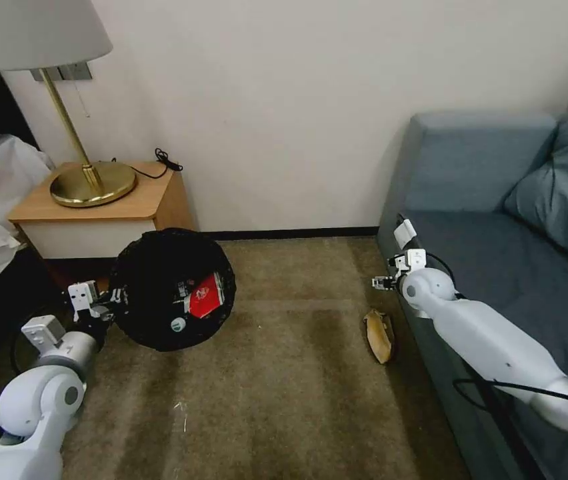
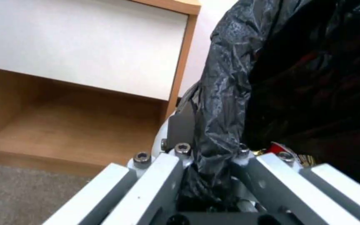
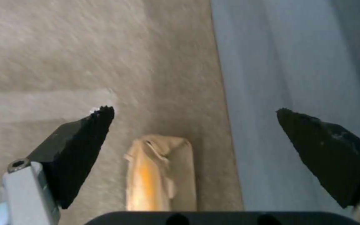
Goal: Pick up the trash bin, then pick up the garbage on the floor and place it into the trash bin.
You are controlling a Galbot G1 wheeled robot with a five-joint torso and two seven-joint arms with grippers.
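Right wrist view: banana peel (image 3: 160, 173) below wide-spread right gripper (image 3: 194, 112).

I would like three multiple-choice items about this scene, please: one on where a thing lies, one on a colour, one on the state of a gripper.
1. Where does the banana peel lie?
A. On the carpet beside the sofa's base
B. On the nightstand
C. Inside the trash bin

2. What colour is the liner of the trash bin?
A. Blue
B. Black
C. Yellow

3. How does the right gripper stand?
A. Shut on the peel
B. Shut on the bin's rim
C. Open, above the peel

Answers:
1 A: the head view shows the peel on the carpet next to the sofa.
2 B: the bag folded over the rim is black, and the left gripper is shut on it.
3 C: in the right wrist view the jaws stand wide apart with the peel below them, untouched.
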